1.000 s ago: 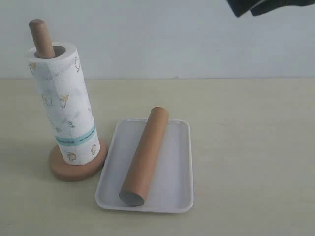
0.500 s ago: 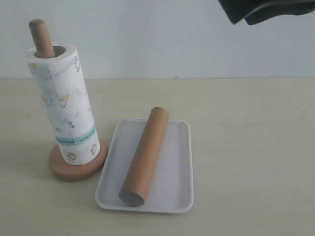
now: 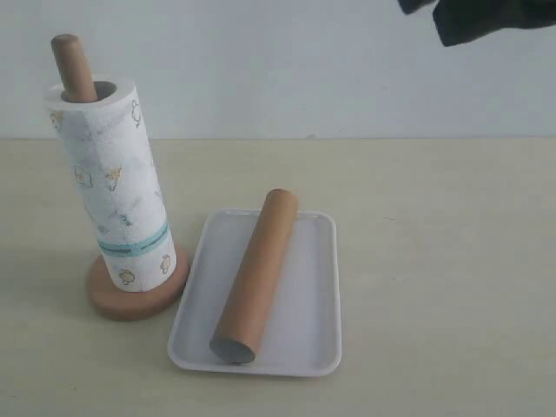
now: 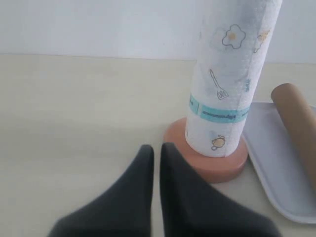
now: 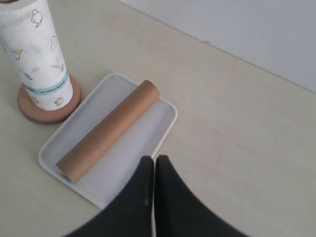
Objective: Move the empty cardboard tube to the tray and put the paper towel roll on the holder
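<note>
Your right end effector is clenched on nothing, high above the worktop. In the exterior view its arm has dipped slightly near the top right corner. The left end effector sits low, clenched and empty, near the holder. That looks like both jobs are done. The empty cardboard tube, plain brown with a grey bore, lies slantwise in the tray. The paper towel roll stands threaded on the holder.
</note>
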Action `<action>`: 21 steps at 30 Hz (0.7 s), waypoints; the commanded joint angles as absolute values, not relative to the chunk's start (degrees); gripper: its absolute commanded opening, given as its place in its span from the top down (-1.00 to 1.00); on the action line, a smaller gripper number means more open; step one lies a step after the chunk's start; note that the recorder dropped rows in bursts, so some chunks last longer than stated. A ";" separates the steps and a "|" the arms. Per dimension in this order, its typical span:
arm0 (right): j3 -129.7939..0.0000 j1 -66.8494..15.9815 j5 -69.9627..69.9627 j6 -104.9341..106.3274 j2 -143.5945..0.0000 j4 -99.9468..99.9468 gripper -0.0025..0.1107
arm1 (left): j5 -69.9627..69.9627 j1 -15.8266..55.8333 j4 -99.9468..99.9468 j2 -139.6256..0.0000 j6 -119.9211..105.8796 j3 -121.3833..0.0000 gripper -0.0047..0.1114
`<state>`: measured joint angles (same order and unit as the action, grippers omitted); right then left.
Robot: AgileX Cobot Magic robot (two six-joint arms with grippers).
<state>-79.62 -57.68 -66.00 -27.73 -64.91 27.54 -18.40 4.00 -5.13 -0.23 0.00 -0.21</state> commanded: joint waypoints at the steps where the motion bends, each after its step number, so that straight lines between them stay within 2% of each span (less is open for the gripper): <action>1: -67.36 -53.84 -49.76 -29.49 -62.08 27.80 0.96 | -18.24 4.28 -5.08 0.00 0.43 0.00 0.84; 5: -51.88 -51.88 -35.33 -29.49 -60.52 28.65 0.96 | -18.24 4.28 -5.08 0.00 0.43 0.00 0.84; 13: -25.44 -51.89 -17.93 -31.40 -57.54 28.65 0.96 | -18.24 4.28 -5.08 0.00 0.43 0.00 0.84; 21: -10.06 -50.78 0.00 -31.40 -43.67 29.52 0.96 | -18.13 4.28 -5.09 0.00 0.43 0.00 0.84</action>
